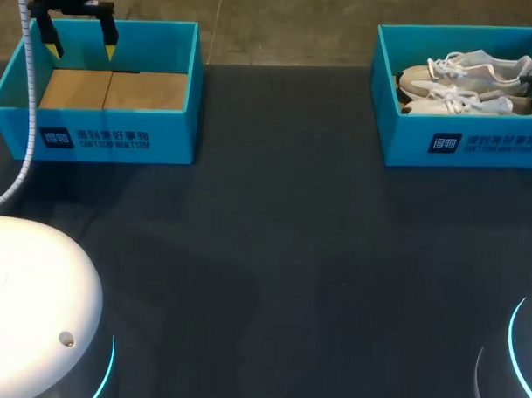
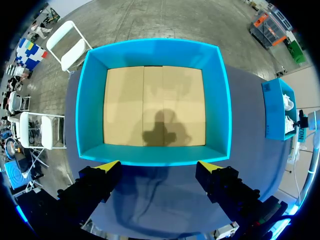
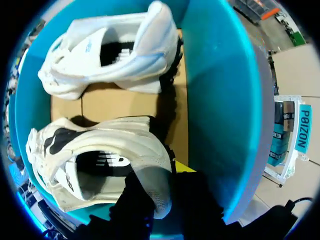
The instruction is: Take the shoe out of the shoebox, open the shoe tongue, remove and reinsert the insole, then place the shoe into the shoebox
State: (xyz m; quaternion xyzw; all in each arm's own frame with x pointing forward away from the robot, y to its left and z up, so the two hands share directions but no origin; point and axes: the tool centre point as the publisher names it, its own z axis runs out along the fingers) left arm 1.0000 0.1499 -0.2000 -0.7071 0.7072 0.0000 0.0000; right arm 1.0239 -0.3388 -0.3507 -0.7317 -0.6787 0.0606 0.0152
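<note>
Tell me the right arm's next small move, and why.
Probably confirm the hold on the heel, then lift the near shoe straight up. The right pincer sits inside the shoebox at that shoe's heel; whether it grips is unclear. The other shoe lies apart beside it, so a straight lift should clear it.

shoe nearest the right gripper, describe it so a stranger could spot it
Find the blue shoebox at the far right of the table, holding two white shoes. It is the shoe whose heel lies right at the right gripper; the other shoe lies beyond it.
</note>
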